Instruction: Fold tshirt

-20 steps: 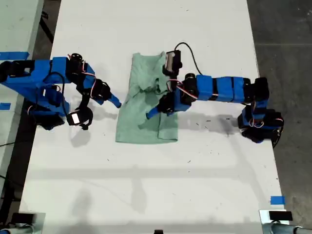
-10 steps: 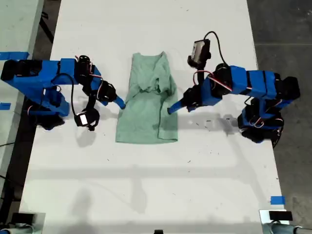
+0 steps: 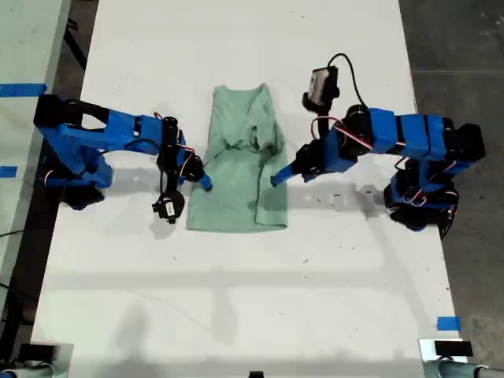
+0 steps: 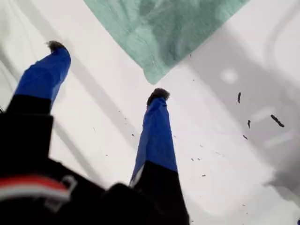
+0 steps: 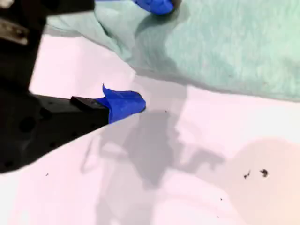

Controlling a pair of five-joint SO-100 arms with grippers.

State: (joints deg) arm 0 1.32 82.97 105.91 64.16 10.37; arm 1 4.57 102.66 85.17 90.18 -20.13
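I see the tshirt lying flat in the middle of the white table, a little above the centre of the exterior view. It is folded into a long narrow shape, with the neck end toward the top of the frame and some wrinkles in its upper half.

My first gripper is at the shirt's edge on the exterior view's right, and the arm behind it is lifted. In the first wrist view this gripper has its two blue fingers spread wide with nothing between them. They are above bare table, and a corner of the tshirt is just beyond the tips and not touching them.

My second gripper is low at the shirt's edge on the exterior view's left. In the second wrist view it is also spread wide. One finger is over the bare table just beside the cloth, and the other is above the tshirt. That picture is blurred, so I cannot tell whether this finger presses on the fabric. No cloth is pinched.
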